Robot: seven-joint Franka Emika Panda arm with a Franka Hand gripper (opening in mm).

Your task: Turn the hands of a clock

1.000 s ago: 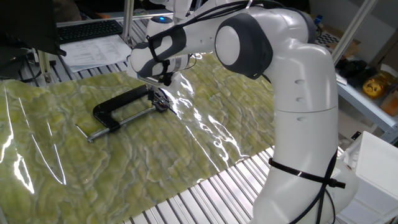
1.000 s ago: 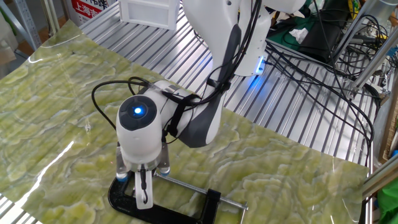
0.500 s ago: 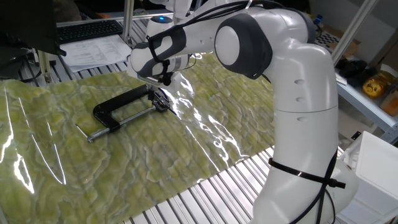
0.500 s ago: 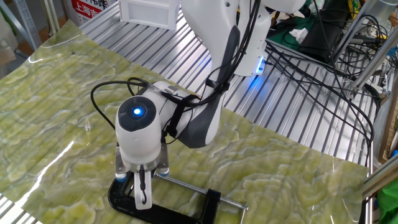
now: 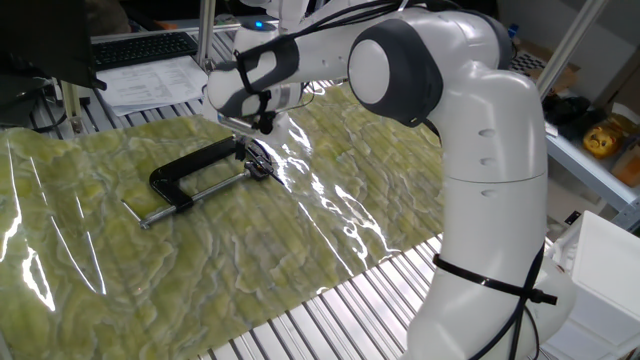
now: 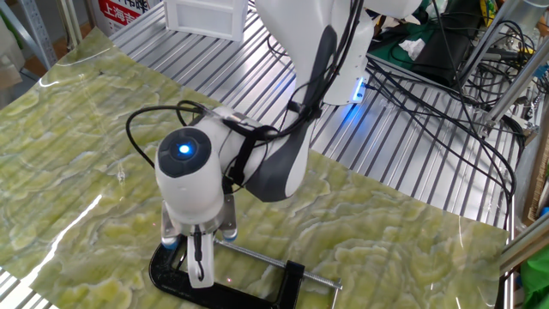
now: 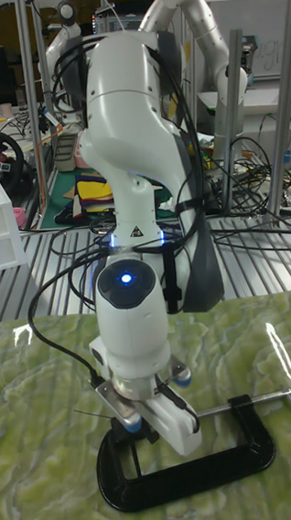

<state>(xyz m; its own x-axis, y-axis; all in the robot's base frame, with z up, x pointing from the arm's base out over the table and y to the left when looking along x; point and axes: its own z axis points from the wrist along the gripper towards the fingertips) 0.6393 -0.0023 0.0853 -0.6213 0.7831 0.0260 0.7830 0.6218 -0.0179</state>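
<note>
Gripper (image 5: pixel 256 140) sits just above C-clamp (image 5: pixel 190 172) jaw end. Clock (image 5: pixel 259 163) barely visible in the clamp jaw. Can't tell if fingers spread or pinched.

White Franka arm (image 5: pixel 480 150), grey joints, black cables, blue light

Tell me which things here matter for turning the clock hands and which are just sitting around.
For the job:
- black C-clamp
- small clock in the clamp's jaw, details too small to make out
- gripper, just above it

Lying about:
- keyboard
- papers
- white box
- cables
</note>
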